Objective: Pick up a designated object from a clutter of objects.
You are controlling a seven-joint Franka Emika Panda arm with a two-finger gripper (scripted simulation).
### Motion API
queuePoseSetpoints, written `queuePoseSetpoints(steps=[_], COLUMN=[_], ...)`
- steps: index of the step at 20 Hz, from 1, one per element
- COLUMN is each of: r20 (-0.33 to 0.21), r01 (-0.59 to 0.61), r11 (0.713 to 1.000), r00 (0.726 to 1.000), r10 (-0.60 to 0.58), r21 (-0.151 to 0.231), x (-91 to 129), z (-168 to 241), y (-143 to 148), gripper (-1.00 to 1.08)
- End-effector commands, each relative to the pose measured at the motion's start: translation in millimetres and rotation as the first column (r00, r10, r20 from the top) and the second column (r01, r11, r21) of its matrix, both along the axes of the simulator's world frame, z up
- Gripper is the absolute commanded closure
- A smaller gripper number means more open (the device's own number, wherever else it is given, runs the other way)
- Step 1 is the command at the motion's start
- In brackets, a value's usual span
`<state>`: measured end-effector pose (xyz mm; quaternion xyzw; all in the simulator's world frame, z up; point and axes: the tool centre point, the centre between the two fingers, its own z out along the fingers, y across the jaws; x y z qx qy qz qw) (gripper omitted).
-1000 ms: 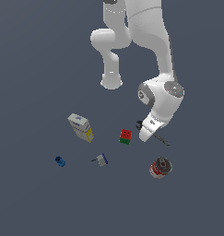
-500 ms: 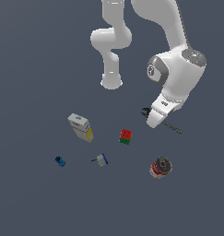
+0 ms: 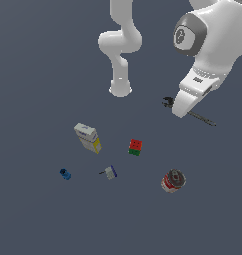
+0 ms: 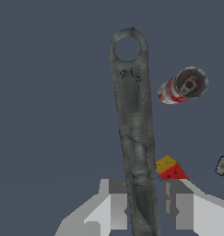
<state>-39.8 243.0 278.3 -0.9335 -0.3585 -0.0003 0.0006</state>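
In the exterior view, the ground is one flat, unmarked slate-grey plane that fills the picture edge to edge — no walls, no horizon, no table rim. The white arm rises from its round base (image 3: 120, 88) and bends over toward the exterior view's right. Its gripper (image 3: 178, 105) hangs well above the floor with the thin dark wrench (image 3: 198, 117) clamped in it; the wrench pokes out on both sides of the hand, its slim handle slanting down to the exterior view's right and a small dark end showing on the other side. Scattered below on the grey surface, well apart from one another, lie a white-yellow-blue box (image 3: 87, 138), a red-green cube (image 3: 135, 147), a red can (image 3: 173, 181) standing upright, a small grey-white piece (image 3: 109, 173) and a small blue cylinder (image 3: 65, 174).

In the wrist view, the two grey fingers (image 4: 114, 203) sit tight on either side of the wrench (image 4: 134, 133), which runs straight away from the camera to a ring-shaped end. Behind it is the same bare grey floor — the can (image 4: 183, 85), the cube (image 4: 168, 168) and the grey-white piece (image 4: 223, 166) lie on it far beneath.
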Motion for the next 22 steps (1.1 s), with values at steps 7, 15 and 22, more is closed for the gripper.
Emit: queuePoseSetpoints(steps=[7,15,22], r20=[-0.001,0.000,0.000], r01=[0.002,0.004,0.005], r11=[1.000,1.000,1.000], r00=[1.000,1.000,1.000], r10=[-0.002,-0.004,-0.005], r21=[0.000,-0.001,-0.001], x=[-1.9,-0.6,0.2], z=[82.9,126.8,138.2], y=[11.4,18.1,19.9], gripper=[1.08,1.08,1.08])
